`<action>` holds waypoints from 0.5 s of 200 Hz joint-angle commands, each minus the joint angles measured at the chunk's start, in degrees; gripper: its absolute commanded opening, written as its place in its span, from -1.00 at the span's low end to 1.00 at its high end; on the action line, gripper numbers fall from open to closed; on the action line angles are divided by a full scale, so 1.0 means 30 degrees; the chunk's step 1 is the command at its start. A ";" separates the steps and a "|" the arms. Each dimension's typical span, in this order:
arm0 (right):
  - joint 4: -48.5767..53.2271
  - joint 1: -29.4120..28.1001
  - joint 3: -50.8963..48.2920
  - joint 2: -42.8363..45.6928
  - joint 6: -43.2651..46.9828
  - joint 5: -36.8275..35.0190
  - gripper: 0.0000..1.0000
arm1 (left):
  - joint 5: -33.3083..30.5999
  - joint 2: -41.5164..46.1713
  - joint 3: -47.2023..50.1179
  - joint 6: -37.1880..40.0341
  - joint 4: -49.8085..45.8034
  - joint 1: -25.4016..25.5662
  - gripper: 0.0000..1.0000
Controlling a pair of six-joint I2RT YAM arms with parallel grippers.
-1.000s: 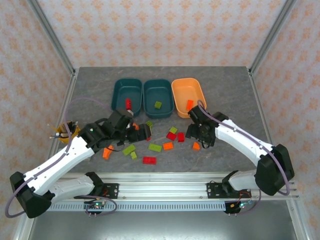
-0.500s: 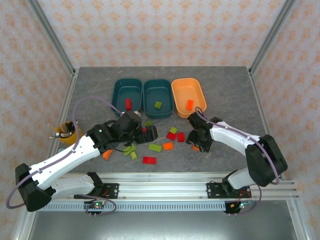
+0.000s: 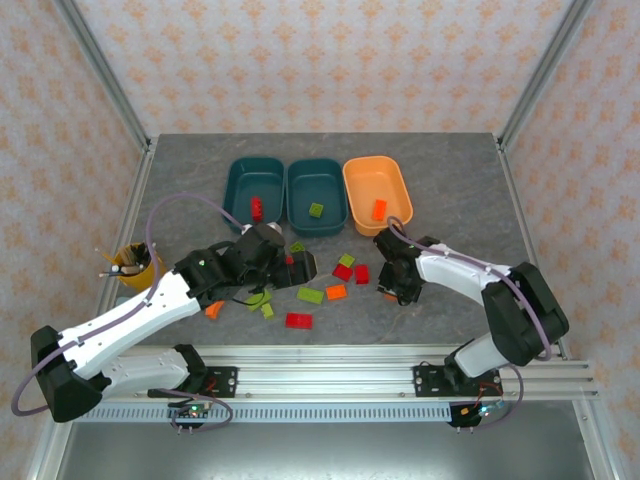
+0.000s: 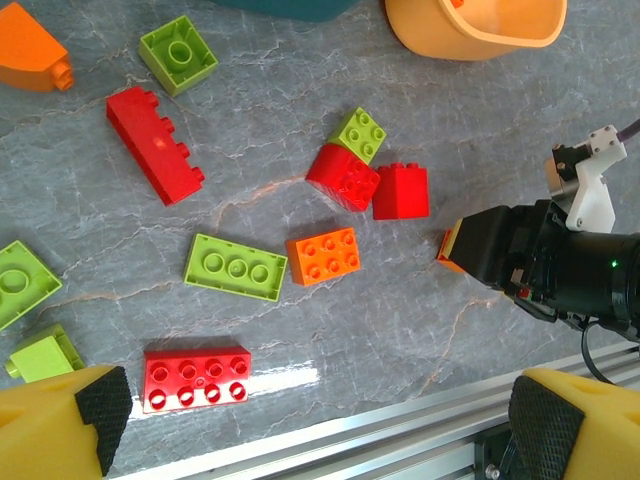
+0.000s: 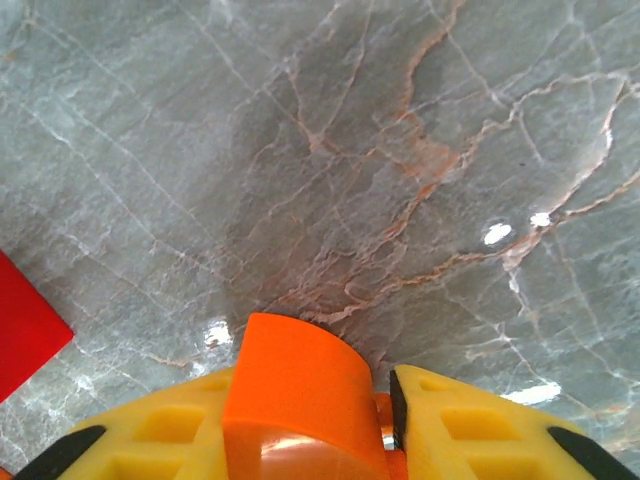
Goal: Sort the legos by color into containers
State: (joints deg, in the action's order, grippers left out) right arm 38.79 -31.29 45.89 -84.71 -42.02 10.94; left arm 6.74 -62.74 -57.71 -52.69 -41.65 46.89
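On the tabletop (image 3: 180,180): bricks in red, green and orange lie scattered just in front of three tubs, plenty of them unsorted.
Tubs: left teal tub (image 3: 250,180) holds a red brick (image 3: 256,207), middle teal tub (image 3: 318,185) holds a green brick (image 3: 316,210), and orange tub (image 3: 372,180) has an orange piece in it, so the colour homes are set.
Right claw (image 5: 308,400): down at the surface and clamped on a round-topped orange brick (image 5: 300,380), yellow fingers (image 5: 470,425) snug on either side. Nothing is lifted yet; the brick sits low against the stone.
Where that is: near the orange tub, on its near side, just right of the red cube (image 4: 401,190).
Left claw (image 4: 320,400): spread wide and empty, hanging over the middle of the pile with a red brick on its side right beneath it.
Step, my read: lift the orange brick and carry it to the orange tub.
Risk, slip: the hold looks shallow and it's on a curved piece, so a quick lift could let it twist or pop out.
Risk, nudge: the red cube lies close by, and a low sweep away would drag it along.
Risk, clash: the right claw sits near the left claw's patch, so both heading into the middle at once could knock arms.
Risk, wrong home: the middle teal tub stands just beside the orange tub. An early release could drop orange among green, or short of the rim.
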 commanded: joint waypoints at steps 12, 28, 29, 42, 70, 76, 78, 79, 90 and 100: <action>0.2925 0.0146 0.3308 0.1604 0.1741 -0.2660 -0.31 | -0.1257 0.0007 -0.1415 -0.0282 -0.0108 0.0112 0.99; 0.4287 0.0275 0.5916 0.1329 0.3025 -0.3548 -0.32 | -0.1456 -0.0433 -0.2594 -0.0089 -0.0280 -0.0107 0.99; 0.4366 0.0299 0.6091 0.1277 0.3110 -0.3583 -0.32 | -0.1457 -0.0468 -0.2635 -0.0082 -0.0303 -0.0135 0.99; 0.5220 0.0644 0.8361 0.0378 0.4143 -0.4053 -0.32 | -0.1192 -0.1111 -0.3694 0.0106 -0.0300 -0.0541 0.99; 0.6056 0.1904 1.2626 -0.2541 0.5602 -0.4395 -0.33 | -0.0343 -0.2780 -0.5886 0.0677 -0.0238 -0.1822 0.99; 0.6203 0.2186 1.3478 -0.3313 0.5795 -0.4430 -0.34 | -0.0218 -0.3142 -0.6319 0.0810 -0.0238 -0.2086 0.99; 0.6247 0.2260 1.3694 -0.3565 0.5838 -0.4450 -0.34 | -0.0187 -0.3272 -0.6473 0.0850 -0.0238 -0.2189 0.99; 0.6268 0.2302 1.3862 -0.3690 0.5865 -0.4444 -0.34 | -0.0163 -0.3337 -0.6537 0.0871 -0.0238 -0.2230 0.99; 0.6475 0.2665 1.5235 -0.5045 0.6142 -0.4567 -0.34 | 0.0077 -0.3960 -0.7318 0.1058 -0.0195 -0.2680 0.99; 0.6658 0.2877 1.6375 -0.6264 0.6393 -0.4653 -0.34 | 0.0278 -0.4502 -0.7930 0.1278 -0.0116 -0.2995 0.99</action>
State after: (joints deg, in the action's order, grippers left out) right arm 52.99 -24.43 88.90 -95.44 -27.18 0.30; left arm 6.22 -73.25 -76.97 -51.37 -41.98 40.01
